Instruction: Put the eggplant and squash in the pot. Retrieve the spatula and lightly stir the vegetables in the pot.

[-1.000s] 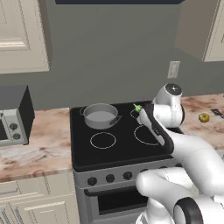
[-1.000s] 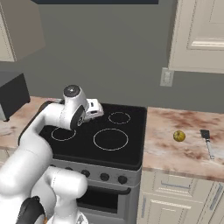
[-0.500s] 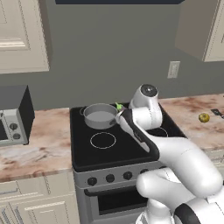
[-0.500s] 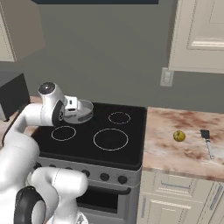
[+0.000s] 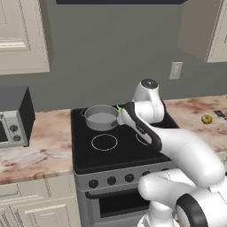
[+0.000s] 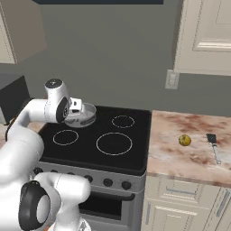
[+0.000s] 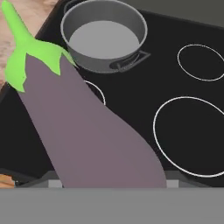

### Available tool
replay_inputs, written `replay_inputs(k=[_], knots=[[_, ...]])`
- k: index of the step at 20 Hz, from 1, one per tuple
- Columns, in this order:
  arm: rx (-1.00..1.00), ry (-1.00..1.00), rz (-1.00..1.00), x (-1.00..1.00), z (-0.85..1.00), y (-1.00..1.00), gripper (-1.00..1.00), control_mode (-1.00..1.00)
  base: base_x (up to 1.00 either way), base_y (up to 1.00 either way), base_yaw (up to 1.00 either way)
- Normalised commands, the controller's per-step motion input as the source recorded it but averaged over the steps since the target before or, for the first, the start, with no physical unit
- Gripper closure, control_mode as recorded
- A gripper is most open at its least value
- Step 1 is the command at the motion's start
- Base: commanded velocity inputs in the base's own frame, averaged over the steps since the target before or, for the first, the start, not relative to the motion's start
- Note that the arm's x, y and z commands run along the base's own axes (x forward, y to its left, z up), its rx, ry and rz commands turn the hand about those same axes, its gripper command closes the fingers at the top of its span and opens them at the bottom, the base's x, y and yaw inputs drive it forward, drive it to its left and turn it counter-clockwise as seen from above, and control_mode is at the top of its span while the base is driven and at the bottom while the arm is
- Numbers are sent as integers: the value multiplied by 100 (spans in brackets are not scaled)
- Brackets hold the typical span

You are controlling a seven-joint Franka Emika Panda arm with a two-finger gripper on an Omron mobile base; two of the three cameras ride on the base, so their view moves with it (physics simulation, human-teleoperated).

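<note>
My gripper [image 5: 123, 114] is shut on the eggplant [image 7: 83, 127], a dull purple vegetable with a green stem that looms large in the hand view and hides the fingertips. The stem peeks out by the pot's right rim [image 5: 119, 107]. The grey pot [image 5: 101, 117] stands on the stove's back left burner, empty in the hand view [image 7: 103, 37], with the gripper [image 6: 77, 109] just beside and above it. The yellow-green squash [image 6: 184, 140] lies on the right counter [image 5: 206, 119]. The spatula [image 6: 213, 145] lies just right of it.
The black stovetop [image 6: 113, 144] has three bare burner rings. A microwave [image 5: 11, 122] stands on the left counter. Wall cabinets [image 6: 207, 36] hang above the right counter. The marble counter [image 6: 189, 155] holds the squash and the spatula.
The arm has swung left across the stove with the eggplant in its grip, from over the right burners to the pot's right rim. The pot, the squash and the spatula stay put.
</note>
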Motion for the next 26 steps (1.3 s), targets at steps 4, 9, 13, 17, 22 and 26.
replay_inputs(k=[4, 9, 13, 17, 22, 26], knots=[[0, -3, 0, -1, -24, 15, 100, -100, 0, 0, 0], [0, 3, 0, 60, 22, 28, 100, -100, 0, 0, 0], [0, 8, 0, 29, 48, 27, 100, -100, 0, 0, 0], [0, 8, 0, 48, -7, 27, 100, -100, 0, 0, 0], [0, 0, 0, 42, -45, 16, 100, -100, 0, 0, 0], [0, 0, 0, 39, -40, 9, 100, -100, 0, 0, 0]])
